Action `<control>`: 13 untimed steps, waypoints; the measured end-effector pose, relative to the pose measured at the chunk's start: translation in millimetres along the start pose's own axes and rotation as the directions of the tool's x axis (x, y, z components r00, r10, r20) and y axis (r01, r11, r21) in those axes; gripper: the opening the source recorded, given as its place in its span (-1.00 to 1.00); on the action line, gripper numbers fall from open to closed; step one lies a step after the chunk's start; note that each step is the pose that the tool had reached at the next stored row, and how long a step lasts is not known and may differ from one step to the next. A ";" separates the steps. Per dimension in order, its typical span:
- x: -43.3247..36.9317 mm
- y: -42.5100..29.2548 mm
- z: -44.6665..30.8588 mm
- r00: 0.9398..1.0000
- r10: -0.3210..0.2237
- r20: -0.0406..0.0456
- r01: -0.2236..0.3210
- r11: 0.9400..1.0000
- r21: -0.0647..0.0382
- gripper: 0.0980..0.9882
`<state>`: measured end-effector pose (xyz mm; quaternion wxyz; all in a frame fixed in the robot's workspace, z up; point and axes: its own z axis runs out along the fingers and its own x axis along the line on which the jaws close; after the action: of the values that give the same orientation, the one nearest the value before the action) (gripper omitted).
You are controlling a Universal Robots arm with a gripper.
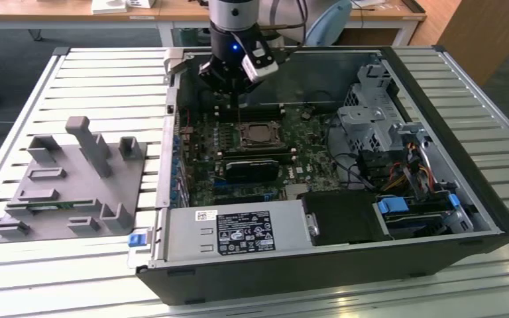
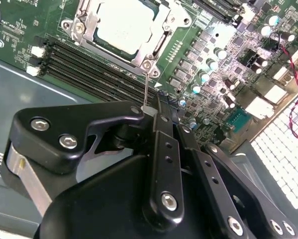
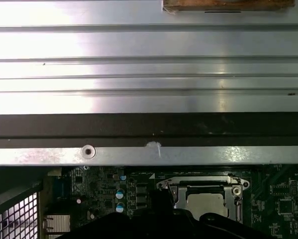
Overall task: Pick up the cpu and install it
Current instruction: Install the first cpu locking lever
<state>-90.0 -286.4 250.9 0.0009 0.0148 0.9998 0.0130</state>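
The cpu (image 1: 256,137) lies flat in the motherboard socket inside the open computer case (image 1: 466,199), its silver top showing inside the metal frame. It also appears in both wrist views: the cpu (image 2: 123,25) and the cpu (image 3: 204,201). My gripper (image 1: 233,89) hangs above the far edge of the board, over the memory slots (image 2: 94,67) and just beyond the socket. Its fingers (image 2: 161,124) are pressed together with no chip between them. A thin metal socket lever (image 2: 146,89) rises from the socket corner and ends at the fingertips; whether it is gripped I cannot tell.
A grey holder fixture (image 1: 69,179) stands on the slatted table at the exterior view's left. In the case sit a power supply (image 1: 236,232), a black module (image 1: 250,169) nearer than the socket, and a drive cage (image 1: 370,119) with cables on the exterior view's right.
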 end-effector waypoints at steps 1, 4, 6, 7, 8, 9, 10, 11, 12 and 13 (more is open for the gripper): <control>-0.1 0.0 0.2 1.000 0.000 0.000 0.000 1.000 0.000 -0.98; -1.5 0.0 0.5 1.000 0.000 0.000 0.000 1.000 0.000 -0.98; -2.4 0.0 0.6 1.000 0.000 0.000 0.000 1.000 0.000 -0.98; -2.7 0.0 0.6 1.000 0.000 0.000 0.000 1.000 0.000 -0.98; -3.0 0.0 0.6 1.000 0.000 0.000 0.000 1.000 0.000 -0.98; -3.3 0.1 0.7 1.000 0.000 0.000 0.000 1.000 0.000 -0.98; -3.8 0.1 0.7 1.000 0.000 0.000 0.000 1.000 0.000 -0.98; -4.6 0.1 0.7 1.000 0.000 0.000 0.000 1.000 0.000 -0.98; -5.2 0.1 0.8 1.000 0.000 0.000 0.000 1.000 0.000 -0.98; -5.5 0.1 0.9 1.000 0.000 0.000 0.000 1.000 0.000 -0.98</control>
<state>-84.4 -286.4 250.0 0.0010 0.0148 0.9998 0.0130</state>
